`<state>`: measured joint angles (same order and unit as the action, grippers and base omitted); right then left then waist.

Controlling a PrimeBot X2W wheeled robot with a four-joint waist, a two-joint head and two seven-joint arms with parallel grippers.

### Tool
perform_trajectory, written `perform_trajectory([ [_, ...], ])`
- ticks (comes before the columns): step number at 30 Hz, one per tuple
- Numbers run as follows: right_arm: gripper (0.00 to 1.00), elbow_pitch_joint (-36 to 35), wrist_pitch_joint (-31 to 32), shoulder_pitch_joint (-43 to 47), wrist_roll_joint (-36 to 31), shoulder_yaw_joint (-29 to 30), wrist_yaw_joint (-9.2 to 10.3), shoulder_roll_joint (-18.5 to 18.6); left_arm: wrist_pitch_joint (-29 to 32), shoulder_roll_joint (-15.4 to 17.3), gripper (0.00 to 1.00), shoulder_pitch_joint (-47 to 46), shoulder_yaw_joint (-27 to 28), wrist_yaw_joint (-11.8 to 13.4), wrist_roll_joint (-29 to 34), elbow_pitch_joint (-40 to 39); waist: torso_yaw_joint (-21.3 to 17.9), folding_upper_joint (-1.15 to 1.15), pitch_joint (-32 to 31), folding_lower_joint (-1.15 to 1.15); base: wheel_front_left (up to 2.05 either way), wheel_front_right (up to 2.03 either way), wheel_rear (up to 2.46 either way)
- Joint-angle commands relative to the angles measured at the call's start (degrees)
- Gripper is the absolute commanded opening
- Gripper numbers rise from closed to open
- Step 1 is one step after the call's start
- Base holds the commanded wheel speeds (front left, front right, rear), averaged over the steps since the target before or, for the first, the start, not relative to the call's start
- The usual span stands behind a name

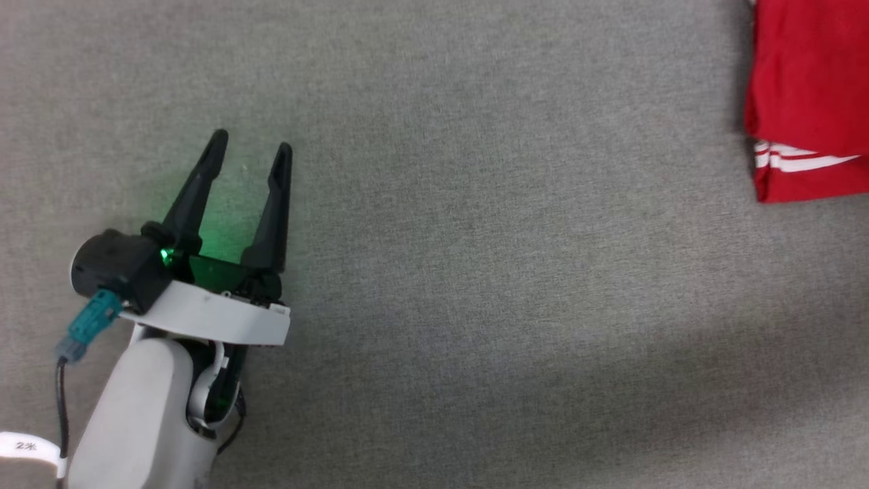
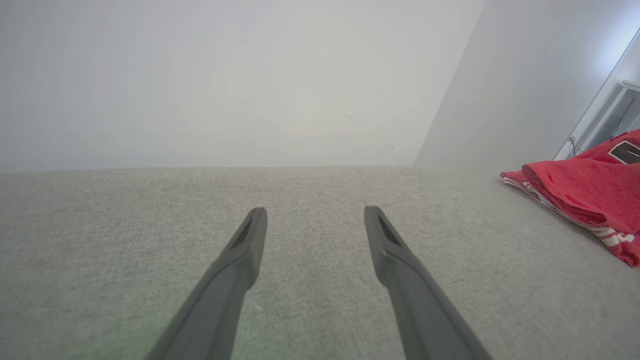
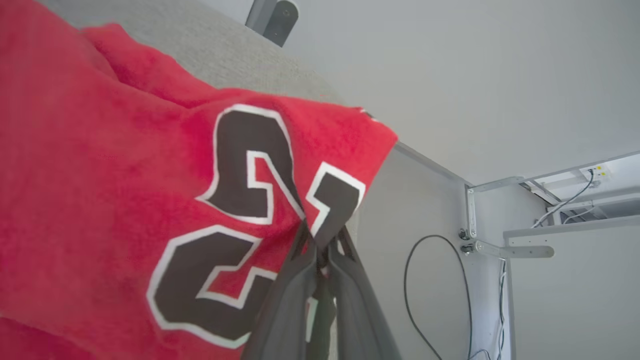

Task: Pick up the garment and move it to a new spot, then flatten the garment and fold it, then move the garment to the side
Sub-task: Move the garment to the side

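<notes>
**Right gripper pinches the red garment; left gripper open over bare fabric**

In the head view, your left gripper (image 1: pixel 252 140) sits at the lower left above a grey fabric surface (image 1: pixel 475 285). Its two long dark fingers (image 1: pixel 193 197) point up the picture. The jaws stand moderately apart, in a narrow V that is wider at the base than at the tips. Nothing lies between them and they touch nothing. A green light (image 1: pixel 165 255) glows at the base of the fingers and tints the fabric beneath.

The left wrist view agrees: both fingers reach forward with a clear gap, and bare grey fabric shows between them. A pale wall (image 2: pixel 225 80) rises behind.

The garment (image 1: pixel 808 81) lies at the far upper right of the head view, well apart from the left gripper. It is red, with white stripes near its lower edge, and the picture's edge cuts it off. In the left wrist view it sits bunched at the far right, on the same grey surface.

In the right wrist view, your right gripper (image 3: pixel 322 250) has its jaws drawn almost together, clamped on a fold of the garment. The pinch falls at the cloth's edge, right on the large black numerals (image 3: pixel 250 130) outlined in white. The red cloth spreads up and to the left from the fingertips. A black cable (image 3: pixel 407 280) hangs against a pale panel to the right.
</notes>
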<state>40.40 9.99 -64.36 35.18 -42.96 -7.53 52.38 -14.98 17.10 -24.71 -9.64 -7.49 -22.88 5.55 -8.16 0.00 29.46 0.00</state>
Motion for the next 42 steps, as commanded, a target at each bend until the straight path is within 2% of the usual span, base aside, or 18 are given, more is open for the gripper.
perform_trajectory([
  [1, 0.0, 0.7, -0.3, -0.9, -0.4, -0.4, 0.08, 0.2, -0.2, 0.2, 1.0, -0.6, -0.2, 0.0, 0.5, -0.1, -0.1, 0.0, 1.2, 0.0, 0.0, 0.0, 0.0],
  [10, 0.0, 8.0, -3.6, -4.6, -5.3, -3.2, 0.08, -0.1, -0.2, 0.5, 1.0, -2.4, -2.0, 0.0, -0.1, 0.1, 1.9, 0.0, 3.4, 0.0, 0.0, 0.0, 0.0],
  [23, 0.0, 16.8, -6.8, -7.5, -6.9, -4.1, 0.08, -3.8, -0.2, 0.1, 1.0, -2.2, -1.7, 0.0, -0.1, 0.3, 3.8, 0.0, 3.5, 0.0, 0.0, 0.0, 0.0],
  [25, 0.22, 17.8, -7.4, -7.7, -6.9, -4.1, 0.08, -4.2, -0.2, -0.1, 1.0, -1.9, -1.5, 0.0, -0.2, 0.4, 4.0, 0.0, 2.8, 0.0, 0.0, 0.0, 0.0],
  [29, 0.4, 19.8, -8.0, -7.1, -6.4, -4.1, 0.08, -5.0, -0.2, -0.4, 1.0, -0.8, -1.0, 0.0, -0.5, 0.6, 4.5, 0.0, 0.9, 0.0, 0.0, 0.0, 0.0],
  [32, 0.49, 21.2, -8.9, -6.2, -5.9, -3.8, 0.08, -5.5, -0.2, -0.6, 1.0, 0.3, -0.3, 0.0, -0.7, 0.8, 4.9, 0.0, -1.1, 0.0, 0.0, 0.0, 0.0],
  [34, 0.6, 22.0, -9.8, -5.3, -5.4, -3.5, 0.08, -6.1, -0.2, -0.7, 1.0, 1.2, 0.0, 0.0, -0.6, 1.0, 5.3, 0.0, -2.7, 0.0, 0.0, 0.0, 0.0],
  [35, 0.67, 22.3, -10.5, -4.9, -5.3, -3.4, 0.08, -6.5, -0.2, -0.7, 1.0, 1.7, 0.3, 0.0, -0.5, 1.0, 5.5, 0.0, -3.6, 0.0, 0.0, 0.0, 0.0],
  [36, 0.9, 22.5, -11.5, -4.6, -4.9, -3.1, 0.08, -6.9, -0.2, -0.8, 1.0, 2.3, 0.6, 0.0, -0.5, 1.0, 5.7, 0.0, -4.6, 0.0, 0.0, 0.0, 0.0],
  [37, 1.0, 22.7, -12.7, -4.2, -4.8, -2.8, 0.08, -7.2, -0.2, -0.9, 1.0, 3.0, 0.9, 0.0, -0.5, 1.1, 5.9, 0.0, -5.6, 0.0, 0.0, 0.0, 0.0],
  [42, 1.0, 23.6, -17.7, -0.2, -2.3, -1.1, 0.08, -10.8, -0.2, -1.1, 1.0, 6.7, 3.0, 0.0, -0.6, 1.5, 7.2, 0.0, -11.4, 0.0, 0.0, 0.0, 0.0],
])
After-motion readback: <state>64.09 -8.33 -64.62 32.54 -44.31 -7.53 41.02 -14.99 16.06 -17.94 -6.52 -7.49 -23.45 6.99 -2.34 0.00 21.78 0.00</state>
